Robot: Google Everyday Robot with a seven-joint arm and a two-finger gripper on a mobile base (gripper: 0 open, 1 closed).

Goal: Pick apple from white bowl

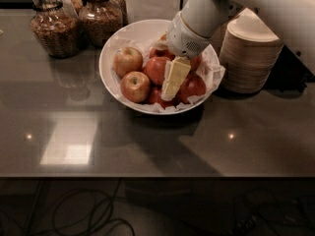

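The white bowl (132,32) stands on the dark table and is lined with crumpled white paper. It holds several apples. The big red-orange apple (156,69) lies near the bowl's middle. My gripper (172,85) hangs down over the bowl from the white arm at the upper right. Its pale yellow tip is right next to the apple's right side and covers part of it. Two yellow-green blushed apples (127,60) (135,85) lie to the left. Darker red apples (193,86) lie to the right and under the gripper.
A stack of beige disposable bowls (252,55) stands close to the right of the white bowl. Two glass jars (51,28) (101,14) stand at the back left. The table's front edge runs along the bottom, with cables on the floor below.
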